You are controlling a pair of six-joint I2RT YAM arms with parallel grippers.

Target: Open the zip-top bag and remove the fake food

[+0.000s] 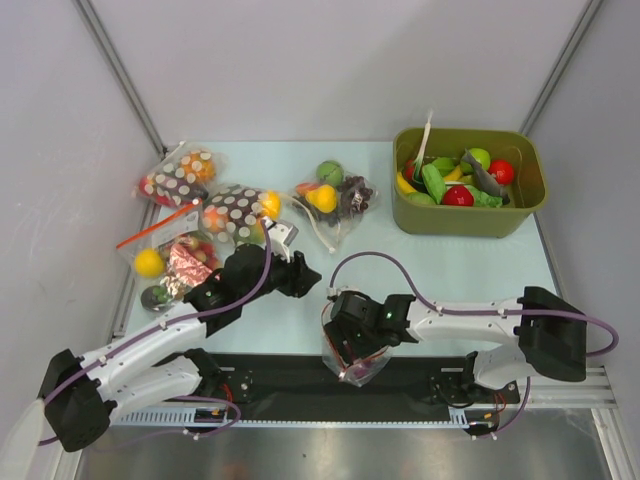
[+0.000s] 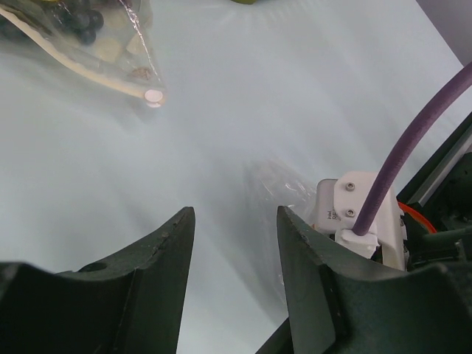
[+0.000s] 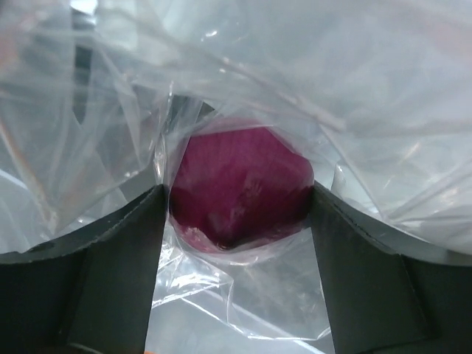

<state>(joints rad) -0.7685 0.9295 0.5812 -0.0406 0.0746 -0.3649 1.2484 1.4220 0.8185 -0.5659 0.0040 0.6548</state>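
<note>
A crinkly clear plastic zip-top bag (image 1: 352, 362) is hanging well to the near left of the olive-green plastic bin (image 1: 470, 222), at the front edge of the pale table (image 1: 500, 262), with a round purple toy piece (image 3: 240, 184) lying inside it. The right gripper (image 3: 236, 199) is clamping that piece through the film, a finger pressing on each side. Farther left of the bin, the left gripper (image 2: 234, 221) is hovering over the table, its jaws standing apart and holding nothing.
</note>
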